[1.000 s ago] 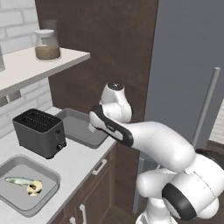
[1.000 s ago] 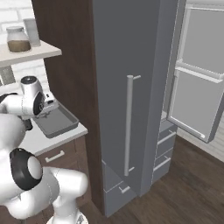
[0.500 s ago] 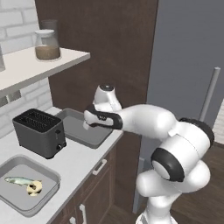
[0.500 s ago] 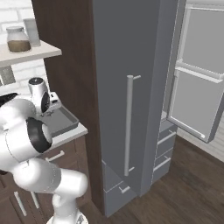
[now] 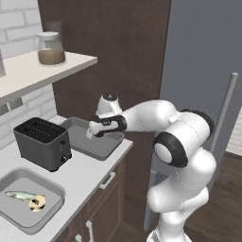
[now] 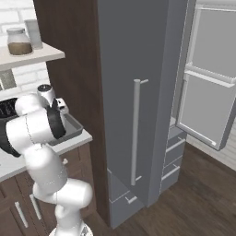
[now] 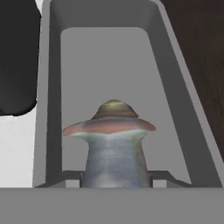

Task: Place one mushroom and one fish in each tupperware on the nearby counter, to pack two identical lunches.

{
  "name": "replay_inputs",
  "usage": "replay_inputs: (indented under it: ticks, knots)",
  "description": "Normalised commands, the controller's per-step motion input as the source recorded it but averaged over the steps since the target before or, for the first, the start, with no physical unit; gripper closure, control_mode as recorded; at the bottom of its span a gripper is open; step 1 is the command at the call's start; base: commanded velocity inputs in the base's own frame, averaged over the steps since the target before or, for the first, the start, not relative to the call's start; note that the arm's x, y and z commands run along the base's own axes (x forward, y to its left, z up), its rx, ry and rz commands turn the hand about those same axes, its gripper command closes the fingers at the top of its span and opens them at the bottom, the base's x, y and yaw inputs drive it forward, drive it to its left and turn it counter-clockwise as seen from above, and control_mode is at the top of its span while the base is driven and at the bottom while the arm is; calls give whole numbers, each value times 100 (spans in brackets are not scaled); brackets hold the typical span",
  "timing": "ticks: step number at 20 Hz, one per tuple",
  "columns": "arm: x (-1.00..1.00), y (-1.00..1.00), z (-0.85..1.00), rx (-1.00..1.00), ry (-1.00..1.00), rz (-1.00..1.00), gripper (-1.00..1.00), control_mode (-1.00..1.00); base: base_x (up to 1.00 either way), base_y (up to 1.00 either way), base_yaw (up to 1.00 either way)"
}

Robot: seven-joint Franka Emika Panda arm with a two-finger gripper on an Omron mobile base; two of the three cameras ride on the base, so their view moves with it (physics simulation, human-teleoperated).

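- Risk: the fish hangs over the far tray, at the centre of the hand view, with grey tray floor behind it. Let go from this height, in my judgement, it could land askew or against the tray wall.
- Risk: the toaster stands just beside this tray, at the left edge of the hand view as a black mass. A drift of the arm that way could knock it.
- Fingers: the gripper sits at centre-left of the left base view, just over the far tray's near side. The fingers are partly closed and clamped on the fish's grey-blue body, their dark tips flanking it at the bottom of the hand view.
- Near tray: at the lower left of the left base view it already holds a fish and a mushroom, touching each other.
- Far tray: its floor looks bare in the hand view; no fish can be made out there, so this lunch appears to lack both items.
- Shelf: upper left of the left base view, carrying a jar, well apart from the work.
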Motion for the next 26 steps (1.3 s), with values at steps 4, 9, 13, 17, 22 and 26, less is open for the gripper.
replay_inputs:
  ticks: [4,9,13,17,22,26]
  knots:
    - [73,24,-38,0,0,0,100,-100,0,0,0]
    - [68,34,-35,0,0,0,100,-100,0,0,0]
    - [67,37,-36,0,0,0,100,-100,0,0,0]
    - [78,38,-35,0,1,0,-100,-100,0,0,0]
    - [55,2,-18,0,0,0,-100,-100,0,0,0]
    - [12,0,11,0,0,0,-100,-100,0,0,0]
